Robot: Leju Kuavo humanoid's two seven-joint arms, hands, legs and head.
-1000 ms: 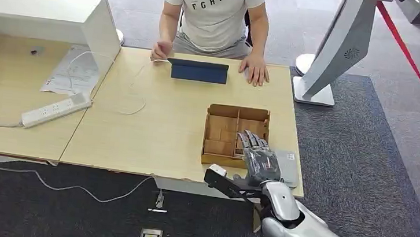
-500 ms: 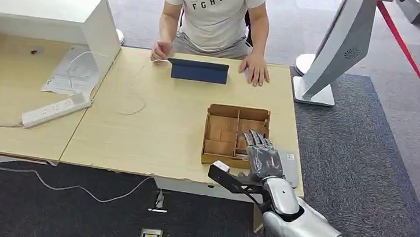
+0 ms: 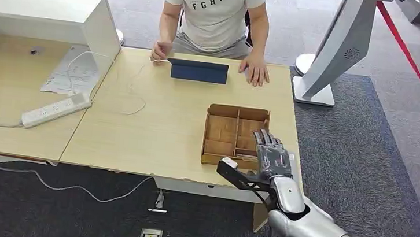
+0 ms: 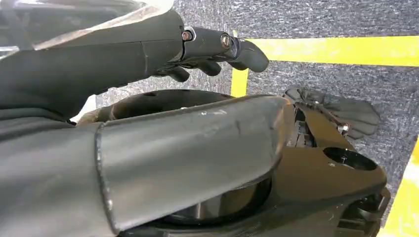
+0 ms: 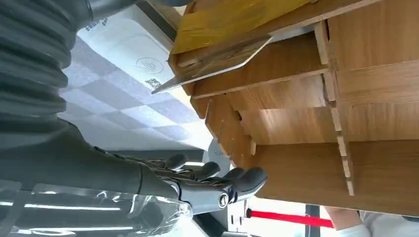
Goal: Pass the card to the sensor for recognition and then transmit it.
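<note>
Head view gives me a pale wooden table (image 3: 165, 131) on dark grey carpet (image 3: 360, 168), a person in a white T-shirt (image 3: 215, 14) seated at upper centre. Lower right, my right hand (image 3: 272, 156) hovers at the right edge of the brown compartmented wooden box (image 3: 235, 134), fingers apart, holding nothing. Right wrist view shows a thin grey card (image 5: 212, 64) leaning tilted in an end compartment, long axis slanting across frame. Left hand (image 4: 217, 49): fingers open, empty.
</note>
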